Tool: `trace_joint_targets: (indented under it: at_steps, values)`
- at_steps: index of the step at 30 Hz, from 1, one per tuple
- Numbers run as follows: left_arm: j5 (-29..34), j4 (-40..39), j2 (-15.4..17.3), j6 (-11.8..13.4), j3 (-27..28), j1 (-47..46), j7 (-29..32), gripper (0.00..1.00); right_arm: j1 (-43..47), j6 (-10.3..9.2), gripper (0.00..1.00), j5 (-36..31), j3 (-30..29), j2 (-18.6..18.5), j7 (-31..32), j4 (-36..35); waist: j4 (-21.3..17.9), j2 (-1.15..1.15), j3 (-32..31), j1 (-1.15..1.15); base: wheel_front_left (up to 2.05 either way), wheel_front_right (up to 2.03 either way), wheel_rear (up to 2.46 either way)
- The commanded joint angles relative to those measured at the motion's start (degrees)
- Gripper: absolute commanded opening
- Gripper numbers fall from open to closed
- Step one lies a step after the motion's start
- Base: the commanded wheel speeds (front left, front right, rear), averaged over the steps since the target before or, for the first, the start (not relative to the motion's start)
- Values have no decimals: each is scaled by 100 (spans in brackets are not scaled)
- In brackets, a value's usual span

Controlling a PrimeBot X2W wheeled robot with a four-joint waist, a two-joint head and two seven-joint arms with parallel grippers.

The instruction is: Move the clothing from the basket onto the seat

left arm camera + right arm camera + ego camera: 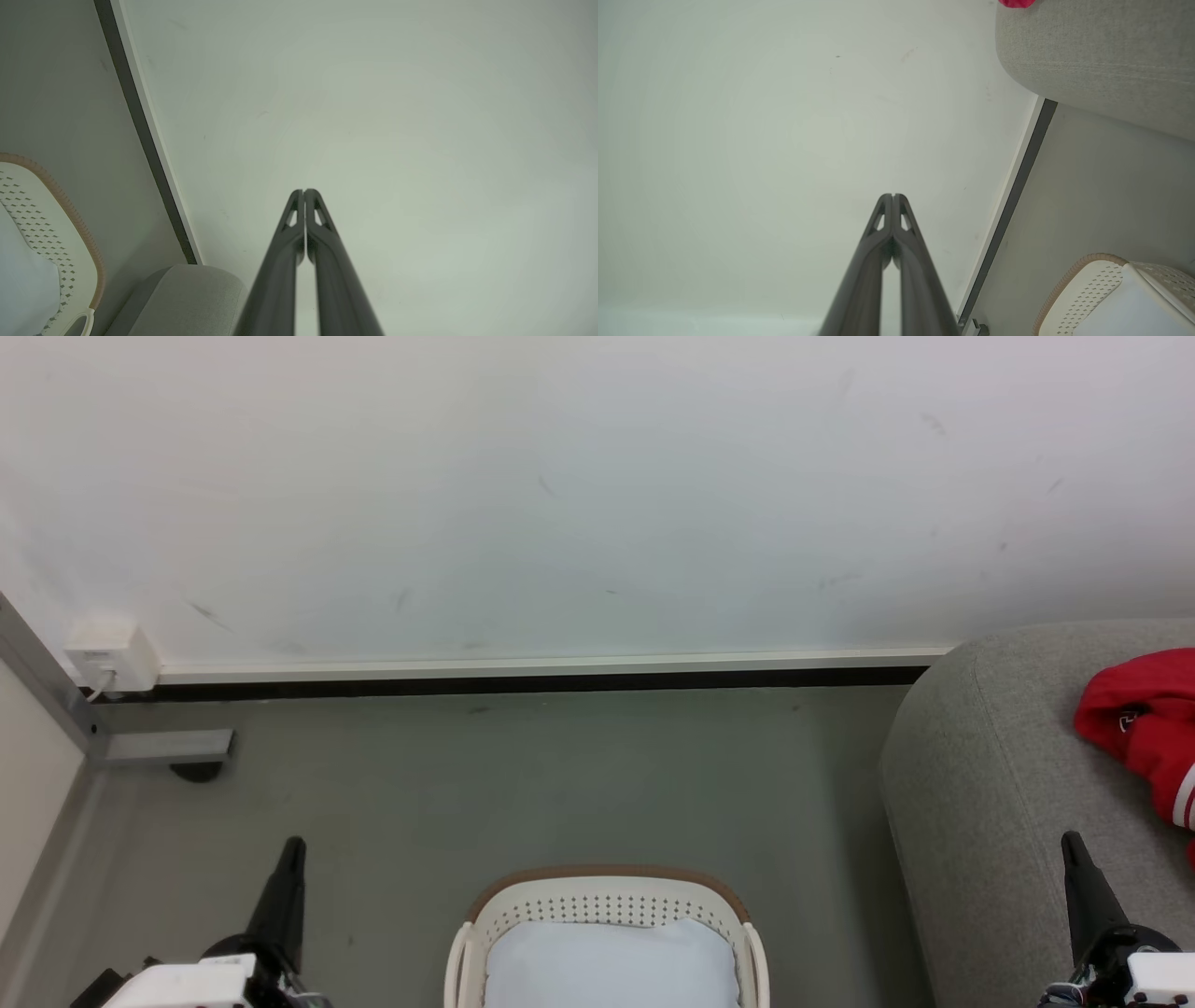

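Head view: 1 basket (607, 903), 1 seat (990, 784), 2 pieces of clothing, 2 pincers. The basket sits at bottom centre on the floor (560, 784), with 1 pale cloth (607, 966) lying inside it. The seat is at the right, near the basket but apart from it. 1 red garment (1144, 728) with a white stripe lies on the seat top, at the right edge. The left pincer (294, 845) is at lower left, over the floor. The right pincer (1071, 840) is at lower right, over the seat. Each reads as one dark spike. The floor is plain grey. The wall (560, 495) is white and scuffed, with 1 skirting (541, 665), white over a black band. 1 white socket box (112, 653) sits at the left end of the skirting, above 1 grey metal bracket (168, 745).

Left wrist view: left pincer (304, 191) fully closed, tips touching, nothing between them, pointing at the wall. The basket (70, 224) is at lower left with the pale cloth (23, 289) in it. A seat corner (187, 294) shows at the bottom, beside the basket.

Right wrist view: right pincer (893, 196) also closed tip to tip and empty, aimed at the wall. The seat (1101, 60) is at upper right, with a sliver of the red garment (1016, 3) at the top edge. The basket (1078, 289) is at lower right, pale cloth (1134, 308) inside.
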Motion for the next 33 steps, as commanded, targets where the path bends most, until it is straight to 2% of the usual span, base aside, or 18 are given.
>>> trace_joint_targets:
  at_steps: [1, 33]
  values:
    - [-77, -17, 40, -33, 12, -50, 23, 0, -70, -12, 0, -19, -26, 6, -3, 16, 0, 0, 0, 0, 0, 0, 0]
    - [-77, -18, 40, -33, 11, -50, 22, 0, -71, -12, 0, -34, -37, 14, 11, 17, 0, 0, 0, 0, 0, 0, 0]
